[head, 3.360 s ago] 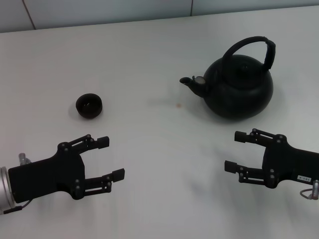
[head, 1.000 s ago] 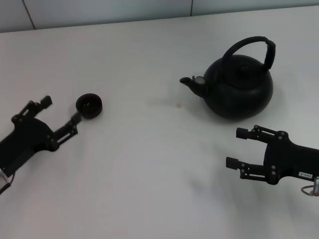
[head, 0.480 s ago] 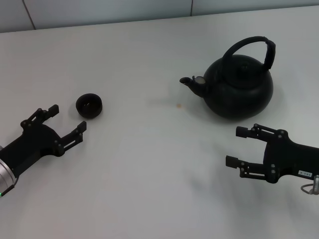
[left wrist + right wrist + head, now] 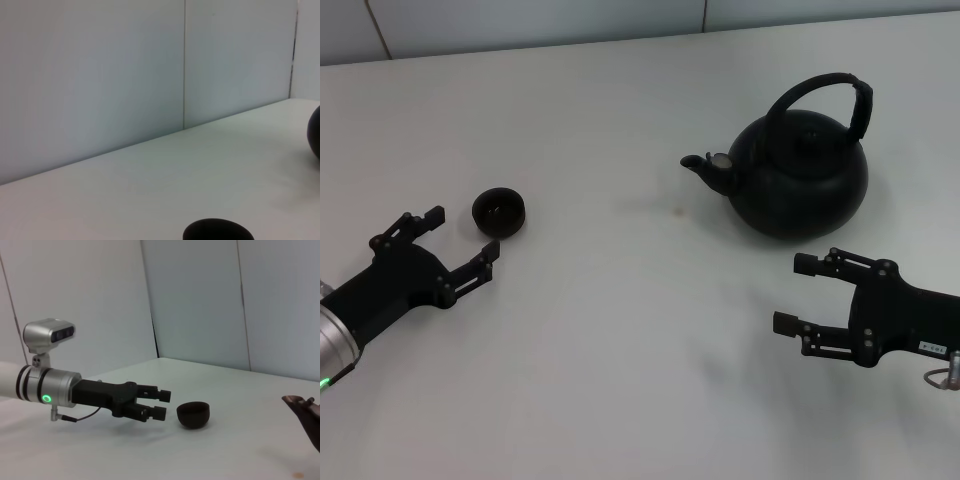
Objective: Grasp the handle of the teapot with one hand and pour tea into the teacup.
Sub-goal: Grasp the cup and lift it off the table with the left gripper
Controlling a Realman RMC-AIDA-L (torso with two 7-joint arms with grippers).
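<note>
The black teapot (image 4: 798,171) stands at the back right of the white table, its arched handle (image 4: 825,98) upright and its spout (image 4: 707,167) pointing left. The small dark teacup (image 4: 499,211) sits at the left; it also shows in the left wrist view (image 4: 218,231) and the right wrist view (image 4: 194,414). My left gripper (image 4: 461,240) is open, just short of the teacup on its near left side; it also shows in the right wrist view (image 4: 160,404). My right gripper (image 4: 796,294) is open and empty, in front of the teapot. No tea is visible.
A small brownish spot (image 4: 678,212) lies on the table (image 4: 620,330) left of the teapot. A pale panelled wall (image 4: 520,20) runs along the table's far edge.
My left gripper swung from the near left up beside the teacup, then came down slightly toward the table over the last second. The right arm, teapot and teacup have stayed put.
</note>
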